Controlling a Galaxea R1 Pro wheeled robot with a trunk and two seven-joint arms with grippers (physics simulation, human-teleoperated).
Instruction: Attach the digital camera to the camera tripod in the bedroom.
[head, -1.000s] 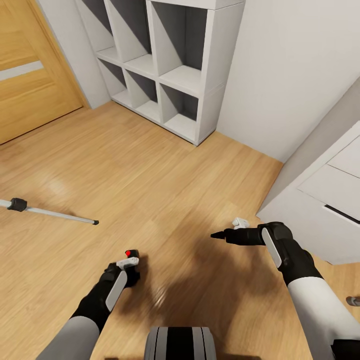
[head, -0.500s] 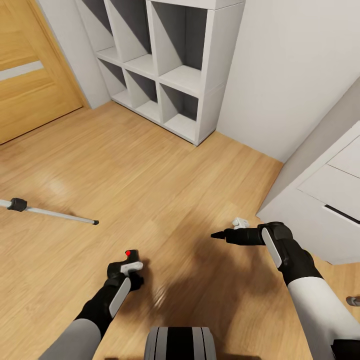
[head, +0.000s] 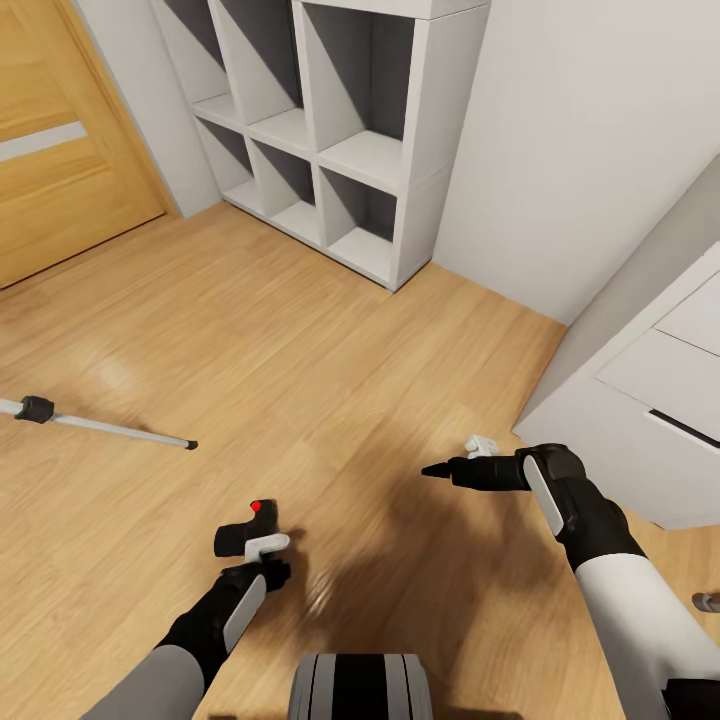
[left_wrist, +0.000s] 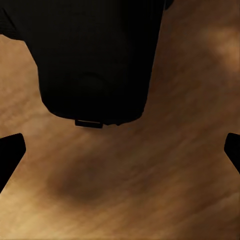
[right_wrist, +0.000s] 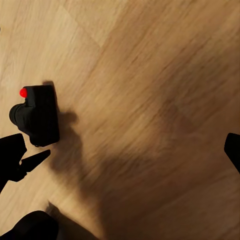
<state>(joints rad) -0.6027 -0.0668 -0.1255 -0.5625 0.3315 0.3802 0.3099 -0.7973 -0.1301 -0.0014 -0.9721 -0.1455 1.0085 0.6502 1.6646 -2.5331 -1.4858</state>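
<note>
Lying on the floor (head: 330, 330), the digital camera (right_wrist: 37, 114) bears no legible writing.

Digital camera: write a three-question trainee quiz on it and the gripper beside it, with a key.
1. Multiple choice: the digital camera rests on
A. the wood floor
B. a tabletop
C. a bed
2. True or false: the left gripper has its fingers shut on the camera.
3. Fill in: the dot on the camera is ____.
Key: 1 A; 2 false, the fingers stand wide apart and short of the camera; 3 red.
</note>
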